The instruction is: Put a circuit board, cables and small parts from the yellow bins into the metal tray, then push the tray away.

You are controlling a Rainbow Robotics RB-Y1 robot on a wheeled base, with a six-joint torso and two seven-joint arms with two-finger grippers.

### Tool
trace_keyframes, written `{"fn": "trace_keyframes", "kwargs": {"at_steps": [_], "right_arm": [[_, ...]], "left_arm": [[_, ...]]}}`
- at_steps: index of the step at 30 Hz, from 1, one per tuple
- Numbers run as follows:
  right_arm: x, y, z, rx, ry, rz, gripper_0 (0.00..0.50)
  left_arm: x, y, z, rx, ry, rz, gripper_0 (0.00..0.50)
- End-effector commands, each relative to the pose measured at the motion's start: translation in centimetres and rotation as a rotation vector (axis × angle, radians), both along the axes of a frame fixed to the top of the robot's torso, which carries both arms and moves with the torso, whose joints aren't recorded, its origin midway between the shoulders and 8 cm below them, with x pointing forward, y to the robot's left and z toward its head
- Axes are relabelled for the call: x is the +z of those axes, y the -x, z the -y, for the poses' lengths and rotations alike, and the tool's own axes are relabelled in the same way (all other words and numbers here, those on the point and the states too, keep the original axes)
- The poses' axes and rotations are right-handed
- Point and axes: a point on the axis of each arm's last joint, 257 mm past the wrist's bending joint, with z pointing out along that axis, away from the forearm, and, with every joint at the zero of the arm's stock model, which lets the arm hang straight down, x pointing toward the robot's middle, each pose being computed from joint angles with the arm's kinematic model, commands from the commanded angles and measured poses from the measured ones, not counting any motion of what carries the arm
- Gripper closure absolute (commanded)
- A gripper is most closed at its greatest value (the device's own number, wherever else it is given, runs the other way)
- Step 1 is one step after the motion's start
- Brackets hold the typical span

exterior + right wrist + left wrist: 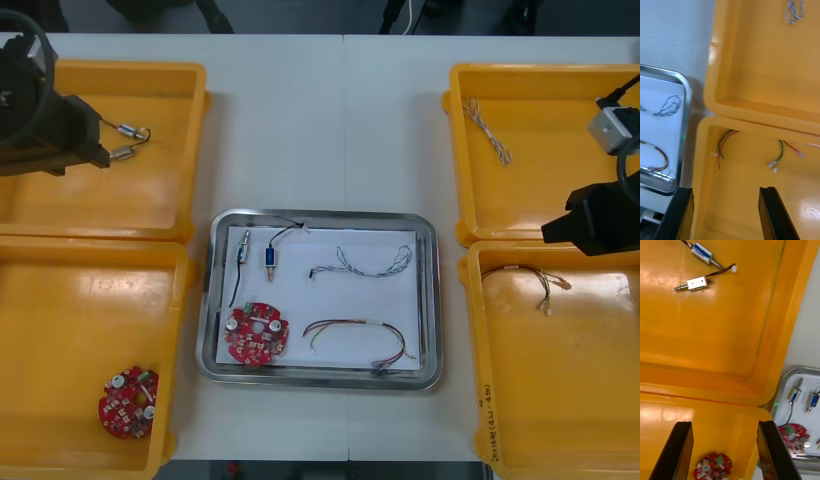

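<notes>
Both spread and empty, the left gripper (pixel 724 425) hovers over the left yellow bins (pixel 100 200), the right gripper (pixel 726 191) over the right ones (the metal tray (pixel 205 300) is already loaded).

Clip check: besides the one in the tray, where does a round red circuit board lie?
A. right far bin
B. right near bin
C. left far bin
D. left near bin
D: a circuit board lies in the left near bin; the left far bin holds small metal parts, the right far bin a twisted cable, the right near bin a red and yellow cable. Left claw and right claw hover open above the bins.
</notes>
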Motion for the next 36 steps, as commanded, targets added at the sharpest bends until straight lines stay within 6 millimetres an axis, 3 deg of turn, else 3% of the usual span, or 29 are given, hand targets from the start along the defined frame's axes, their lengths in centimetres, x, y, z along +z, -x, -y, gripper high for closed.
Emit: {"fn": "trace_keyframes", "kwargs": {"at_steps": [1, 11, 18, 30, 36], "right_arm": [[2.2, 0.2, -4.4, 0.143, 0.038, 0.039, 0.000], [0.0, 1.9, -11.2, 0.403, 0.190, -0.002, 0.000], [-1.3, 2.7, -16.1, 0.564, 0.283, 0.036, 0.000], [-4.9, 6.1, -24.7, 0.824, 0.374, 0.049, 0.000], [-6.7, 6.8, -27.5, 0.912, 0.386, 0.060, 0.000]], "left_arm": [[0.8, 1.4, -4.2, -0.071, -0.101, 0.024, 0.000], [-1.5, 4.4, -7.3, -0.059, -0.118, 0.001, 0.000], [-3.2, 5.9, -7.6, -0.059, -0.122, -0.012, 0.000], [-5.2, 8.8, -9.1, -0.066, -0.154, -0.046, 0.000], [-5.6, 9.5, -9.3, -0.063, -0.144, -0.046, 0.000]]}}
